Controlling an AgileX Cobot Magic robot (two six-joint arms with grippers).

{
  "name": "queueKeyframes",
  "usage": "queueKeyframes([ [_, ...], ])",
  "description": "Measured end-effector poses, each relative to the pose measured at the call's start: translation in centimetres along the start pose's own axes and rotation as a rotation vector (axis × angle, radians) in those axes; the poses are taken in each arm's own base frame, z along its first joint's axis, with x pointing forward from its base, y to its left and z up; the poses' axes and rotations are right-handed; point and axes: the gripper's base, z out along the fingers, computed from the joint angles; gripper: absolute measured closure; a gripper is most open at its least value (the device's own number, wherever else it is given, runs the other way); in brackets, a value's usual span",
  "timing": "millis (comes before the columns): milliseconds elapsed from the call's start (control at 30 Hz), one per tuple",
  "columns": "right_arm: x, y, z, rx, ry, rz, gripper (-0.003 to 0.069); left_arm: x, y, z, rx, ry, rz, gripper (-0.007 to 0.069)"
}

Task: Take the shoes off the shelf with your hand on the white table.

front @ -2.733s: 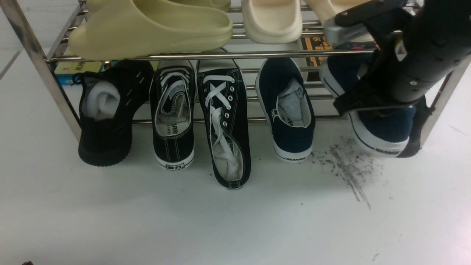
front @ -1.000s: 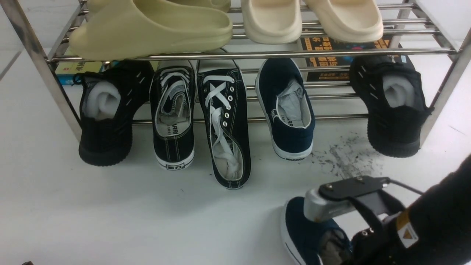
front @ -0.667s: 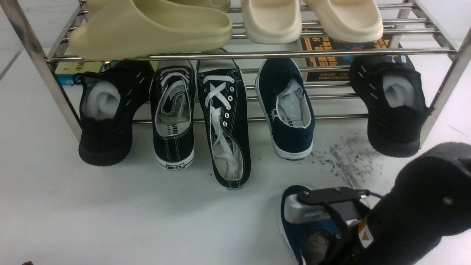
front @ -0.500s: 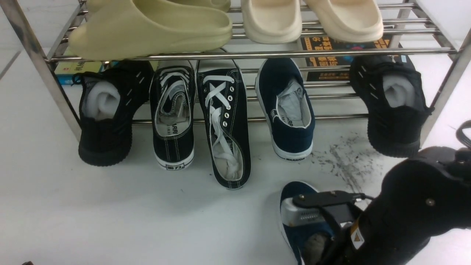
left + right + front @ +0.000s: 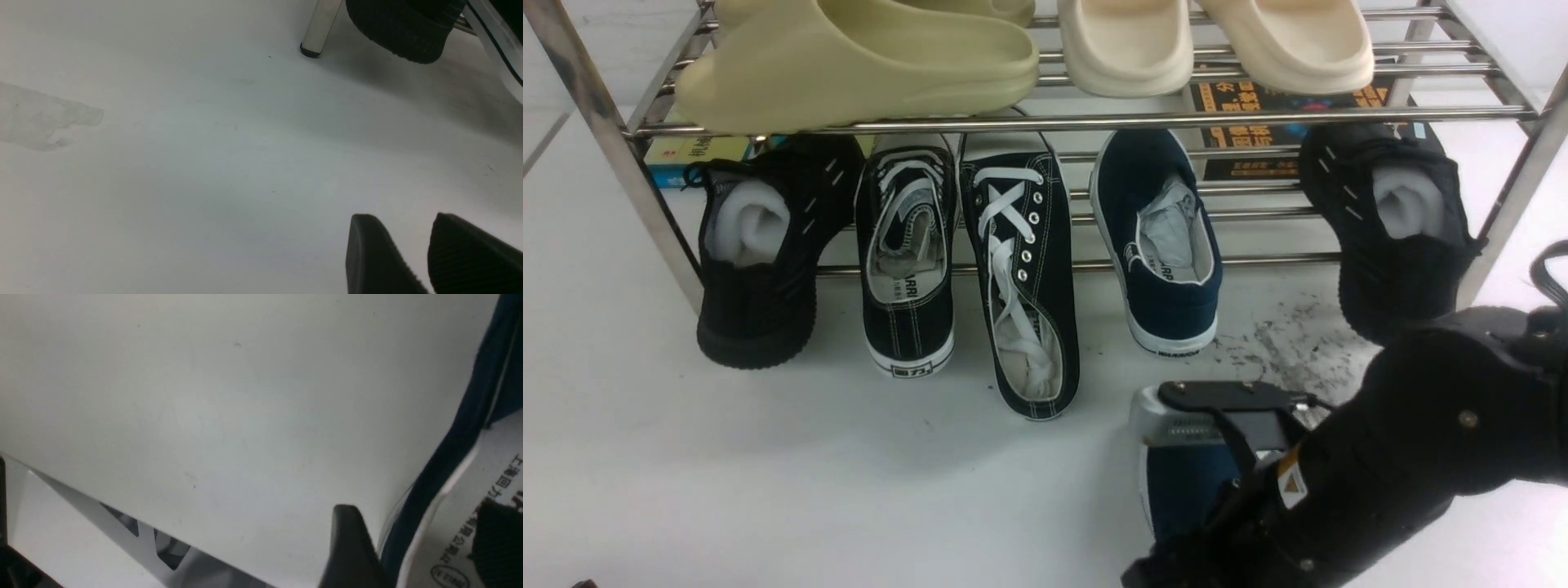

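One navy slip-on shoe (image 5: 1164, 245) rests on the lower tier of the chrome shelf (image 5: 1013, 124), heel toward me. The other navy shoe (image 5: 1176, 490) lies on the white table (image 5: 768, 490) in front of the shelf, mostly hidden under my right arm (image 5: 1380, 457). In the right wrist view my right gripper (image 5: 421, 506) is open astride that shoe's side wall (image 5: 470, 416). One finger is outside and the other is over the pale insole (image 5: 461, 522). My left gripper (image 5: 404, 216) is open and empty, low over bare table.
The lower tier also holds two black knit sneakers (image 5: 760, 253) (image 5: 1396, 237) and two black lace-up sneakers (image 5: 907, 261) (image 5: 1025, 286). Foam slippers (image 5: 866, 65) sit on the top tier. Dark scuff marks (image 5: 1282, 351) smear the table. A shelf leg (image 5: 320, 24) stands near my left gripper.
My right gripper took the navy shoe from the shelf's right end down to the table. In the last half second the wrist shifted forward over the toe, and the shoe stayed put.
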Motion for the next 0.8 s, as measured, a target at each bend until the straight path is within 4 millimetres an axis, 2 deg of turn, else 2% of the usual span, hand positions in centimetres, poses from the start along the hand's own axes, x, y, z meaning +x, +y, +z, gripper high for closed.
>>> queueKeyframes([
  [100, -0.4, 0.9, -1.3, 0.012, 0.031, -0.071, 0.0176, 0.0, 0.0, 0.0, 0.000, 0.000, 0.000, 0.0383],
  [200, -1.4, 2.1, -3.1, 0.033, 0.018, -0.161, 0.0171, 0.0, 0.0, 0.0, 0.000, 0.000, 0.000, 0.0383],
  [233, -1.4, 2.1, -3.1, 0.034, 0.021, -0.163, 0.0171, 0.0, 0.0, 0.0, 0.000, 0.000, 0.000, 0.0383],
  [367, -3.7, 3.3, -5.7, 0.113, -0.128, -0.318, 0.0183, 0.0, 0.0, 0.0, 0.000, 0.000, 0.000, 0.0383],
  [467, -5.2, 3.7, -6.4, 0.158, -0.231, -0.379, 0.0195, 0.0, 0.0, 0.0, 0.000, 0.000, 0.000, 0.0383],
  [500, -6.4, 3.9, -6.7, 0.190, -0.315, -0.404, 0.0200, 0.0, 0.0, 0.0, 0.000, 0.000, 0.000, 0.0383],
  [633, -9.0, 3.5, -6.9, 0.234, -0.435, -0.354, 0.0206, 0.0, 0.0, 0.0, 0.000, 0.000, 0.000, 0.0383],
  [800, -12.3, 1.8, -6.8, 0.269, -0.492, -0.228, 0.0206, 0.0, 0.0, 0.0, 0.000, 0.000, 0.000, 0.0383],
])
